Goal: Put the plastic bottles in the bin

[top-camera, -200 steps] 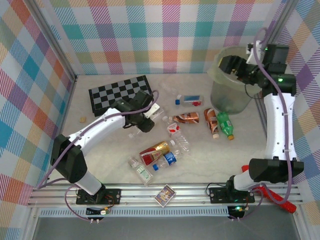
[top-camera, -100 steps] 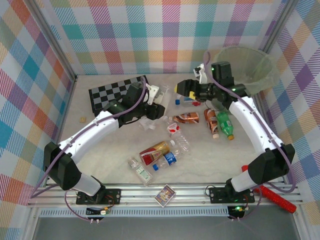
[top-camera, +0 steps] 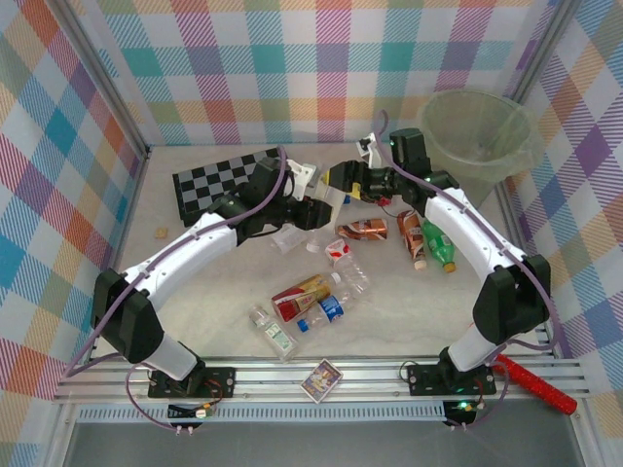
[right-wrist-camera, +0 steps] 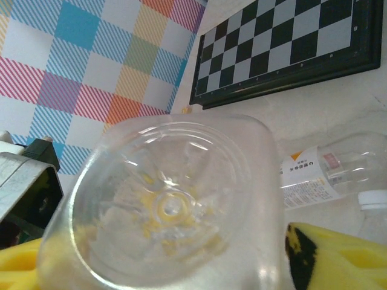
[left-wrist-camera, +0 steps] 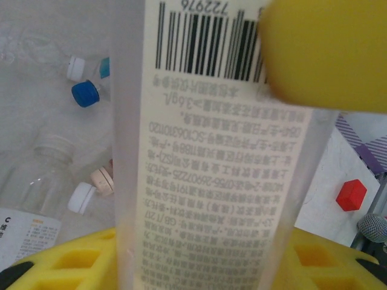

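Note:
A clear bottle (top-camera: 334,197) with a white printed label (left-wrist-camera: 224,151) hangs above the table between both arms. My left gripper (top-camera: 313,210) (left-wrist-camera: 205,266) is shut on its body. My right gripper (top-camera: 343,183) (right-wrist-camera: 175,266) has its jaws around the bottle's base (right-wrist-camera: 169,205), one yellow finger (left-wrist-camera: 326,54) against the label; whether they press it I cannot tell. Several more plastic bottles lie on the table, among them a brown one (top-camera: 365,229), a green one (top-camera: 438,243) and a red-and-gold one (top-camera: 302,295). The pale-green bin (top-camera: 438,107) stands at the far right.
A black-and-grey chequered board (top-camera: 229,180) (right-wrist-camera: 284,48) lies at the back left. A small colourful card box (top-camera: 321,379) sits on the front rail. A clear bottle (right-wrist-camera: 332,169) lies just under the held one. Checked walls close in the left, back and right.
My right arm has swung left from the bin to the table's middle, and its jaws have narrowed around the bottle's base. My left arm has lifted the bottle rightward to meet it.

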`<action>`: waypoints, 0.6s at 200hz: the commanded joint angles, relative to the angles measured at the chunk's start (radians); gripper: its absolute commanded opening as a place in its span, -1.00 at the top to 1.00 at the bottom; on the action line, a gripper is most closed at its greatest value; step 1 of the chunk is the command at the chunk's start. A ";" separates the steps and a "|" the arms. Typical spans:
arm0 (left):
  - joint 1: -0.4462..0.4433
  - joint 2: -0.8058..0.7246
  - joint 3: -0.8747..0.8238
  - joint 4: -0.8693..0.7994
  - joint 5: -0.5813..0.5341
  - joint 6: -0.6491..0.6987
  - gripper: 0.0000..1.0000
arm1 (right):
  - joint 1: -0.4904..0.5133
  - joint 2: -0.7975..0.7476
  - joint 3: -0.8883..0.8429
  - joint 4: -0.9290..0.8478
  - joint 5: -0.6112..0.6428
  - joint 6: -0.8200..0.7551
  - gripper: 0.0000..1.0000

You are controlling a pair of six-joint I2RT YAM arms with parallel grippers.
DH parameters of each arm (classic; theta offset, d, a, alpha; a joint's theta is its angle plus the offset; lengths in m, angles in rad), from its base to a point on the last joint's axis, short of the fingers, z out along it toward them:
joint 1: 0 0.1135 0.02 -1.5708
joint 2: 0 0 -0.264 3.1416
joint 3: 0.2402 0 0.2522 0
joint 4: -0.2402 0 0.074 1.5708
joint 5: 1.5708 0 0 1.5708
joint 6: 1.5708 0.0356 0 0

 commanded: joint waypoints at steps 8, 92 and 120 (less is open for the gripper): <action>0.005 -0.001 0.004 0.051 0.048 -0.001 0.12 | 0.006 0.017 -0.001 0.050 0.008 0.025 -0.32; 0.005 -0.009 0.010 0.041 0.042 0.008 -0.60 | 0.000 -0.013 0.079 -0.107 0.175 -0.100 -0.09; 0.006 -0.039 0.007 0.001 0.038 0.027 -0.87 | -0.038 -0.028 0.182 -0.215 0.249 -0.199 -0.07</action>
